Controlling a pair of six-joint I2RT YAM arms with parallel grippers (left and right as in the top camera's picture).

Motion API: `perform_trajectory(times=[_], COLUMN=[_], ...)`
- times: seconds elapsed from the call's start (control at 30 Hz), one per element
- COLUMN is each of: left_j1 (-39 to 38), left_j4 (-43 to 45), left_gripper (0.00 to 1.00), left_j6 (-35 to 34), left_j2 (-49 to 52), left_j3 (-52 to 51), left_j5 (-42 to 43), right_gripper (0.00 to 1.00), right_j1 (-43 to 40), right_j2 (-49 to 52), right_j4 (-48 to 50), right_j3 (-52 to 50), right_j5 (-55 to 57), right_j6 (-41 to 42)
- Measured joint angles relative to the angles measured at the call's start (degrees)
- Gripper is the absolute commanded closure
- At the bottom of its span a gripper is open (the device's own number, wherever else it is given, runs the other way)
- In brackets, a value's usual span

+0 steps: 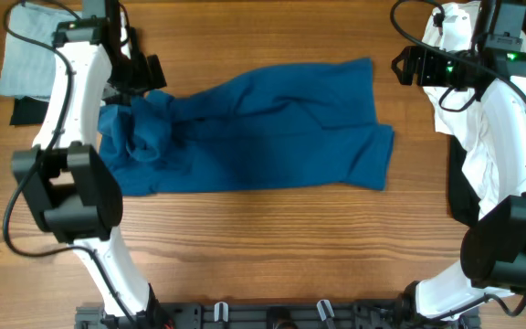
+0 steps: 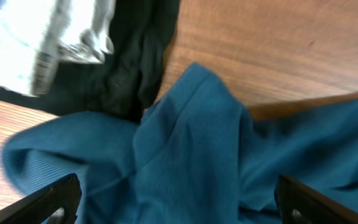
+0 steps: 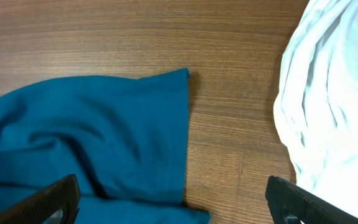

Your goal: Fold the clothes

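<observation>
Just below the blue garment (image 1: 263, 128), open tabletop (image 1: 272, 247).

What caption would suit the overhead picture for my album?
Blue garment spread on a wooden table, its end bunched near the left gripper.

Both arms wear white shells with bulky black joints. A black cable (image 1: 36, 37) loops along the left arm (image 1: 62, 100) at frame left; green lights (image 1: 450, 67) glow on the right arm (image 1: 519, 128), upper right. Black fingertips (image 2: 48, 200) fill the wrist views' lower corners
</observation>
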Motion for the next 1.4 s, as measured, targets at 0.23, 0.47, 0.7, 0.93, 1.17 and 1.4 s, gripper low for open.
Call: perform_trajectory(times=[0.23,0.47,0.7,0.93,1.17,1.4], left_j1=[0.00,0.00,-0.33,-10.86,-15.39,-15.39], left_j4=[0.70,2.95,2.93,1.68,-2.78,-4.28], left_gripper=[0.29,0.96,0.96,0.96,0.96,0.96], left_j6=[0.24,-0.68,-0.92,0.00,0.44,0.42], left_j2=[4.37,5.07,5.14,-0.50,-0.74,-0.74], left_j3=[-0.02,-0.02,5.90,20.72,20.79,20.79], left_j5=[0.87,1.29,-0.66,-4.66,-9.03,-9.77], right_gripper=[0.04,0.05,0.09,0.10,0.14,0.18], right_j1=[0.00,0.00,0.00,0.00,1.11,6.32], right_j2=[0.00,0.00,0.00,0.52,15.37,24.04], right_j4=[0.00,0.00,1.90,11.13,24.24,33.81], right_j3=[0.00,0.00,0.00,0.00,0.09,0.02], right_j5=[0.00,0.00,-0.42,-0.87,-0.81,0.52], right_j6=[0.00,0.00,0.24,2.40,2.86,3.67])
